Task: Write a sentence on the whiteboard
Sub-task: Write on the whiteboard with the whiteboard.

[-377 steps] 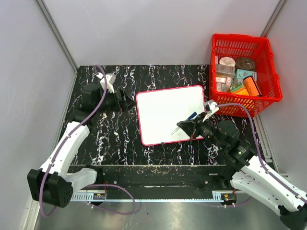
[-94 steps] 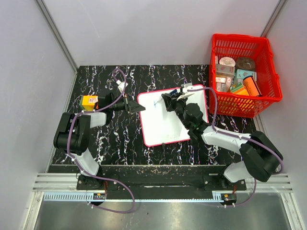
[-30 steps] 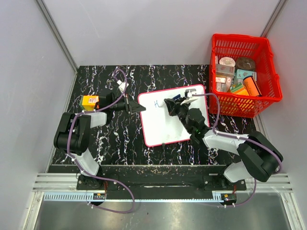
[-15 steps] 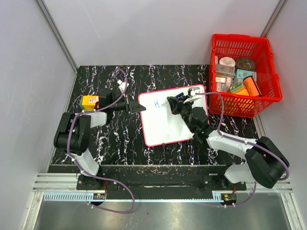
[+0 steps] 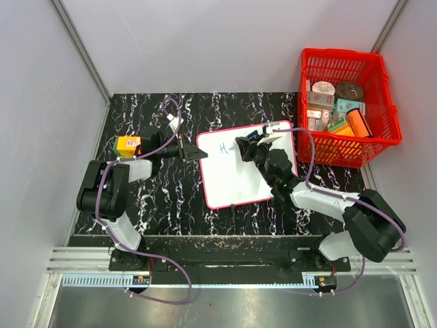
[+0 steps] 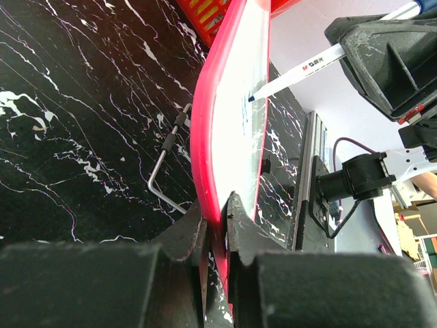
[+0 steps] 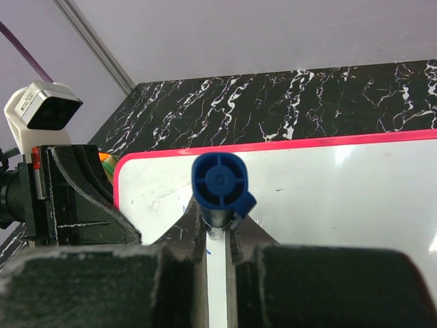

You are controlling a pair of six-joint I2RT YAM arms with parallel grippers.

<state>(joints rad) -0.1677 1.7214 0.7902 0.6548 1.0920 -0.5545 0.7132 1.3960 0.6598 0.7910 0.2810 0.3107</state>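
Note:
The whiteboard (image 5: 239, 179), white with a red-pink frame, is held up at its left edge over the black marbled table. My left gripper (image 5: 194, 154) is shut on the frame at the board's left edge; in the left wrist view the red frame (image 6: 205, 137) runs between the fingers of that gripper (image 6: 215, 205). My right gripper (image 5: 247, 148) is shut on a blue-capped marker (image 7: 218, 181) above the board's upper part. The marker tip (image 6: 251, 99) points at the white surface. Of the sentence only a blue letter H (image 5: 222, 147) shows.
A red basket (image 5: 341, 52) full of small packages stands at the back right, close to the board's right corner. A yellow-orange box (image 5: 127, 144) sits beside my left arm. A bent metal wire (image 6: 164, 171) lies under the board's edge.
Over the earlier frames my left gripper took the board's left edge and a blue H appeared. In the last second the marker shifted slightly right, then back toward the H; the left arm stayed still.

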